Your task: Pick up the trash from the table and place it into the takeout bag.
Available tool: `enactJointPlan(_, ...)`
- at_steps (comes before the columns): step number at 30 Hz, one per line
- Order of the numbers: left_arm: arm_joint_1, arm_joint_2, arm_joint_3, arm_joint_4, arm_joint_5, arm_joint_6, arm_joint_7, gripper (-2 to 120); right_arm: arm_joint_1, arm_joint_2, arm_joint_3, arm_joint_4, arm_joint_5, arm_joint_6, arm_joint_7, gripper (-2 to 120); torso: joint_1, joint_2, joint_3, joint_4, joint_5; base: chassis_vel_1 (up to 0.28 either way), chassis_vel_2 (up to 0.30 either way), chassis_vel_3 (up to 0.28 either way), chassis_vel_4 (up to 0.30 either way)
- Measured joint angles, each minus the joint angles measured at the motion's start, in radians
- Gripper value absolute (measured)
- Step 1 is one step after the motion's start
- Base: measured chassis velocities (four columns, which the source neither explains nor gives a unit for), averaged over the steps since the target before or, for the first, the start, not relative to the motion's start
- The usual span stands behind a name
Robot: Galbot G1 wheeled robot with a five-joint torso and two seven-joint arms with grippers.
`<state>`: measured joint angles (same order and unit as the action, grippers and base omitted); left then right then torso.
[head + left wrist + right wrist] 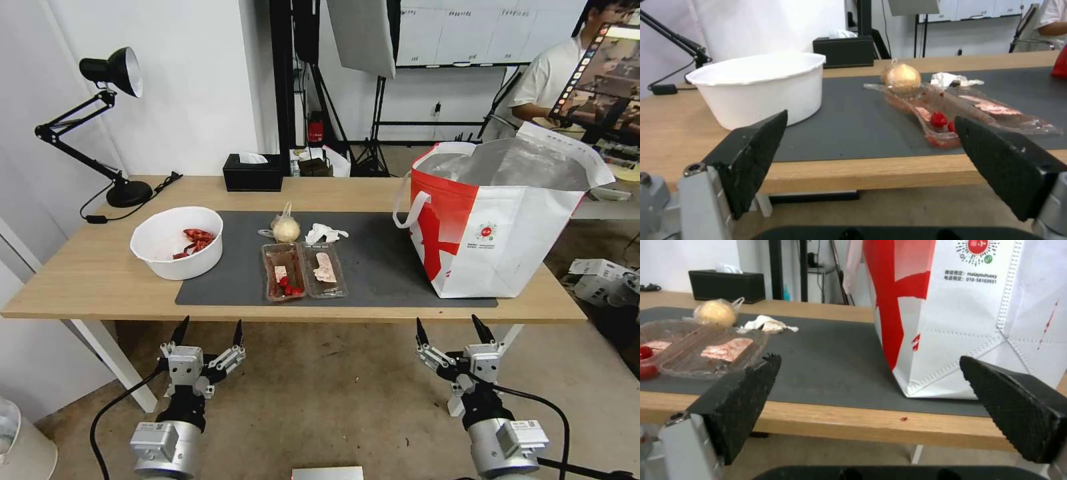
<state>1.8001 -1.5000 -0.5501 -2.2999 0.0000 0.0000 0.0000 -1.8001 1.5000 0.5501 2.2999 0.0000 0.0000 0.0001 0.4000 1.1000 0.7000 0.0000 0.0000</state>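
At lower left we see our left gripper (208,331) held level in front of the table (80,280) edge, fingers spread wide and empty. Mid-frame on the mat (387,260) sit the knotted bag (285,228), tissue (324,233) and tray (303,270). At right stands the takeout bag (497,220), our right gripper (455,329) in front of it, also spread and empty.

On the light-wood table (333,193) we see a dark grey mat holding a clear two-part food tray (303,270) with red and pink scraps, a knotted clear bag with a beige lump (285,229) behind it, and a crumpled white tissue (324,233) just beside that bag. We find the white bowl with red scraps (177,241) upright at the mat's left edge. The red-and-white takeout bag (497,223) stands open at the right end, foil lining showing.
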Motion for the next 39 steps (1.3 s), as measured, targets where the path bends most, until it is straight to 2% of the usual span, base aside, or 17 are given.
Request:
enactJointPlan(22,-0.004,0.003,0.000,0.000,-0.006,0.003,-0.004,100,0.004,-0.007,0.000,0.000,0.007,-0.004,0.000,100,0.000,0.000,0.000,0.0000,0.0000,0.000,0.000,0.000,0.000)
enactJointPlan(24,-0.038,0.030,0.000,-0.007,-0.055,0.041,-0.044,100,0.029,-0.051,0.004,0.000,0.048,-0.038,0.001,100,0.000,0.000,0.000,-0.0001,0.0000,0.000,0.000,0.000,0.000)
enactJointPlan(25,-0.038,0.030,0.000,-0.007,-0.055,0.041,-0.044,100,0.029,-0.051,0.004,0.000,0.048,-0.038,0.001,100,0.000,0.000,0.000,-0.0001,0.0000,0.000,0.000,0.000,0.000)
enactJointPlan(27,-0.102,0.080,0.001,-0.025,-0.146,0.111,-0.117,100,0.084,-0.136,0.012,0.002,0.131,-0.108,0.005,100,0.000,0.000,0.000,0.0001,0.0000,0.000,0.000,0.000,0.000)
enactJointPlan(28,-0.102,0.080,0.001,-0.025,-0.146,0.111,-0.117,100,0.084,-0.136,0.012,0.002,0.131,-0.108,0.005,100,0.000,0.000,0.000,0.0001,0.0000,0.000,0.000,0.000,0.000)
enactJointPlan(30,-0.159,0.124,0.002,-0.041,-0.227,0.174,-0.182,100,0.127,-0.206,0.019,0.005,0.199,-0.165,0.008,100,0.000,0.000,0.000,0.0000,0.0002,0.000,0.000,0.000,0.000)
enactJointPlan(31,-0.159,0.124,0.002,-0.041,-0.227,0.174,-0.182,100,0.127,-0.206,0.019,0.005,0.199,-0.165,0.008,100,0.000,0.000,0.000,0.0000,0.0002,0.000,0.000,0.000,0.000)
enactJointPlan(34,-0.243,0.191,0.003,-0.063,-0.348,0.267,-0.280,100,0.196,-0.317,0.030,0.010,0.306,-0.255,0.013,100,0.000,0.000,0.000,0.0000,-0.0001,0.000,0.000,0.000,0.000)
enactJointPlan(35,-0.243,0.191,0.003,-0.063,-0.348,0.267,-0.280,100,0.196,-0.317,0.030,0.010,0.306,-0.255,0.013,100,0.000,0.000,0.000,0.0000,-0.0001,0.000,0.000,0.000,0.000)
enactJointPlan(37,-0.277,0.214,0.020,-0.055,-0.397,0.235,-0.294,100,0.252,-0.407,0.038,0.013,0.393,-0.328,0.016,100,0.000,0.000,0.000,-0.0002,0.0002,0.000,0.000,0.000,0.000)
enactJointPlan(39,-0.279,0.215,0.024,-0.051,-0.401,0.225,-0.293,100,0.268,-0.433,0.041,0.014,0.418,-0.349,0.018,100,0.000,0.000,0.000,0.0000,0.0001,0.000,0.000,0.000,0.000)
